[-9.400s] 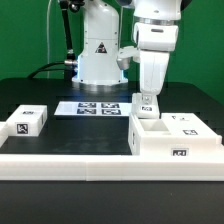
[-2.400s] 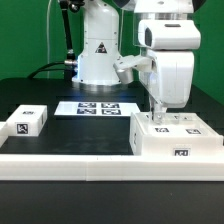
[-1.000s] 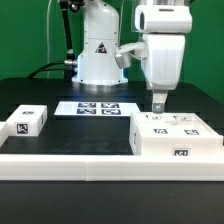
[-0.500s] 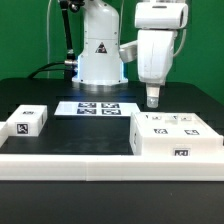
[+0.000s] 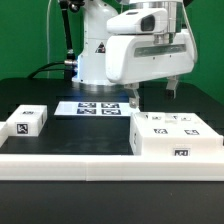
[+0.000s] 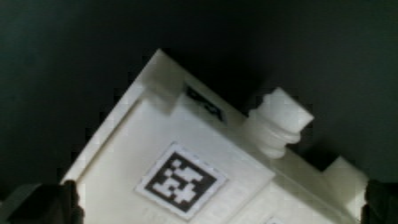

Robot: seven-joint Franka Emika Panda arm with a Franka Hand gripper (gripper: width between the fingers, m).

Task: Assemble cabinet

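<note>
Rail [image 5: 60,162] runs along the front. Just behind it the cabinet [image 5: 175,140] sits at the exterior view's right, tags on its top and front; a tagged block [image 5: 28,121] lies well apart at the left. Farther back lies the marker board [image 5: 98,107]. Gripper [image 5: 154,94] hangs over the cabinet's far side, jaws spread wide, holding nothing

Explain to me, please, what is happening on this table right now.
The robot's gripper hovers open and empty just above the large white box of the cabinet. Tagged panels sit on the box's top. A smaller white block lies apart on the exterior view's left, untouched. The marker board lies farther back.
</note>
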